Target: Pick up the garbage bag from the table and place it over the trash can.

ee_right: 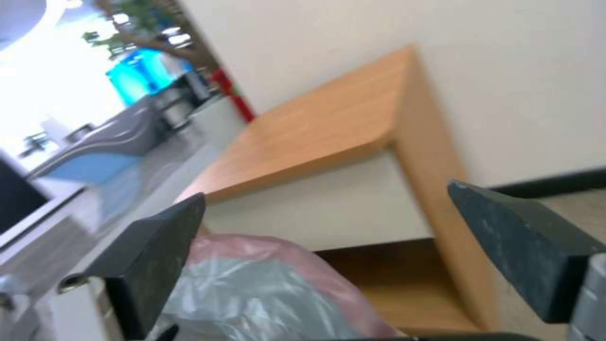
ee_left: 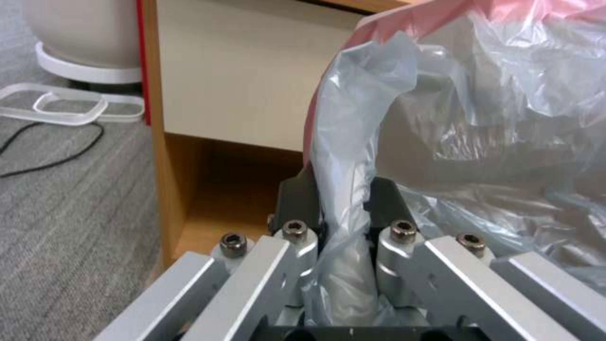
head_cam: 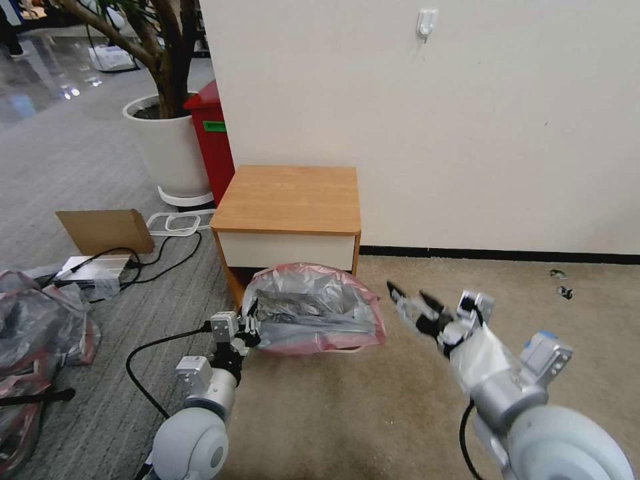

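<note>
Garbage bag [head_cam: 313, 307] sits spread open on the floor just before the bench [head_cam: 290, 197], its left edge pinched in the left gripper [head_cam: 248, 331] fingers [ee_left: 297, 199]. Right gripper [head_cam: 415, 305] hovers beside it, fingers [ee_right: 151, 255] wide apart.

The flat orange-brown wooden worktop [head_cam: 288, 198] is bare and open from above and from the front, but the cream wall [head_cam: 467, 120] closes its far side and the tall red bin [head_cam: 212, 143] stands against its left. The billowed grey plastic garbage bag with a pink-red rim [head_cam: 313, 308] fills the floor just before the worktop's shelf niche [ee_left: 234, 189], blocking a straight reach into it. Beige carpet [head_cam: 507, 280] to the right lies open, while black cables [head_cam: 160, 257] and a heap of grey-and-red plastic bags [head_cam: 37, 333] crowd the left.
</note>
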You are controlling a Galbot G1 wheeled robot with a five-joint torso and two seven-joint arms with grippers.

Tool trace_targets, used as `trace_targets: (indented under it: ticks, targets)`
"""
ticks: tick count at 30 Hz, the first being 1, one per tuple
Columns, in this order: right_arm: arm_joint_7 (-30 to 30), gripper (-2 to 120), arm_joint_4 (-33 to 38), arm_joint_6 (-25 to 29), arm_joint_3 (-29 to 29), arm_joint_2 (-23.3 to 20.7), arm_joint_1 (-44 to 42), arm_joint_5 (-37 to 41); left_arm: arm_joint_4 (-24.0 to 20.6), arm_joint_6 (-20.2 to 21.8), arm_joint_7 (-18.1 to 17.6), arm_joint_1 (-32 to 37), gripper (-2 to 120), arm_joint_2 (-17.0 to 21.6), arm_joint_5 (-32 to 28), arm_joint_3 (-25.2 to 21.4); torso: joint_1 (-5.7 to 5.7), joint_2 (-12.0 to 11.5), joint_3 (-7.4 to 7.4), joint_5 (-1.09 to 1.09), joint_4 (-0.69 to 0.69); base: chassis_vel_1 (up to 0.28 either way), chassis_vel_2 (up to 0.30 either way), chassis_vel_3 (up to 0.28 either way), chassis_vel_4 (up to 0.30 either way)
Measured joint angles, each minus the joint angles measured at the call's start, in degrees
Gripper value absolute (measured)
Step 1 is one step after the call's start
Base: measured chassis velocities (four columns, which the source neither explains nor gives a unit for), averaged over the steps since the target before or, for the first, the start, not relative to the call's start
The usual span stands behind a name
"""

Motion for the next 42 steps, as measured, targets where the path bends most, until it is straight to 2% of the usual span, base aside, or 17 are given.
trace_targets:
  ticks: [4, 12, 14, 15, 22, 23, 31, 34, 36, 37, 39, 42]
  targets:
    - [-8.34, 100, -4.65, -1.39, -2.21, 1.49, 3.05, -2.47, -0.86, -0.11, 1.31, 0.98, 8, 0.39, -0.41, -0.97, 0.0, 0.0, 0.0, -0.01, 0.0, 0.0, 0.0, 0.0, 0.0]
    - [-9.6, 98, -7.01, -3.66, -3.06, 0.94, 4.34, -2.82, -1.13, -0.43, 2.9, 1.17, 8, 0.29, -0.51, -1.06, 0.0, 0.0, 0.0, -0.01, -0.01, 0.0, 0.0, 0.0, 0.0]
    - [-9.47, 88, -7.28, -4.09, -3.01, 0.65, 4.19, -2.85, -1.13, -0.51, 3.28, 1.06, 8, 0.16, -0.5, -0.89, 0.0, 0.0, 0.0, -0.01, -0.01, 0.0, 0.0, 0.0, 0.0]
    - [-9.47, 88, -7.28, -4.09, -3.01, 0.65, 4.19, -2.85, -1.13, -0.51, 3.28, 1.06, 8, 0.16, -0.5, -0.89, 0.0, 0.0, 0.0, -0.01, -0.01, 0.0, 0.0, 0.0, 0.0]
    - [-8.95, 61, -7.62, -3.71, -2.68, 0.53, 3.03, -2.94, -1.19, -0.6, 3.69, 0.89, 8, -0.05, -0.39, -0.48, 0.0, 0.0, 0.0, -0.01, -0.02, 0.0, 0.0, 0.0, 0.0]
    - [-8.95, 61, -7.62, -3.71, -2.68, 0.53, 3.03, -2.94, -1.19, -0.6, 3.69, 0.89, 8, -0.05, -0.39, -0.48, 0.0, 0.0, 0.0, -0.01, -0.02, 0.0, 0.0, 0.0, 0.0]
    - [-9.01, 28, -8.15, -2.56, -2.7, 0.76, 2.52, -4.49, -1.22, -0.6, 3.69, 0.7, 8, -0.17, -0.42, -0.48, 0.0, 0.0, 0.0, -0.01, -0.02, 0.0, 0.0, 0.0, 0.0]
    - [-9.03, 21, -8.25, -2.32, -2.7, 0.78, 2.48, -4.71, -1.22, -0.6, 3.69, 0.66, 8, -0.21, -0.42, -0.4, 0.0, 0.0, 0.0, -0.01, -0.01, 0.0, 0.0, 0.0, 0.0]
    - [-9.05, 9, -8.28, -2.01, -2.72, 0.78, 2.45, -4.91, -1.22, -0.6, 3.69, 0.6, 8, -0.28, -0.42, -0.3, 0.0, 0.0, 0.0, -0.01, -0.02, 0.0, 0.0, 0.0, 0.0]
    - [-9.05, 9, -8.28, -2.01, -2.72, 0.78, 2.45, -4.91, -1.22, -0.6, 3.69, 0.6, 8, -0.28, -0.42, -0.3, 0.0, 0.0, 0.0, -0.01, -0.02, 0.0, 0.0, 0.0, 0.0]
    - [-9.05, 0, -8.22, -1.31, -2.67, 0.8, 2.39, -4.98, -1.22, -0.61, 3.69, 0.57, 8, -0.34, -0.4, -0.22, 0.0, 0.0, 0.0, -0.01, -0.01, 0.0, 0.0, 0.0, 0.0]
    - [-9.02, 0, -7.69, -0.87, -2.46, 0.8, 2.3, -5.0, -1.22, -0.6, 3.69, 0.62, 8, -0.34, -0.39, -0.19, 0.0, 0.0, 0.0, -0.01, -0.01, 0.0, 0.0, 0.0, 0.0]
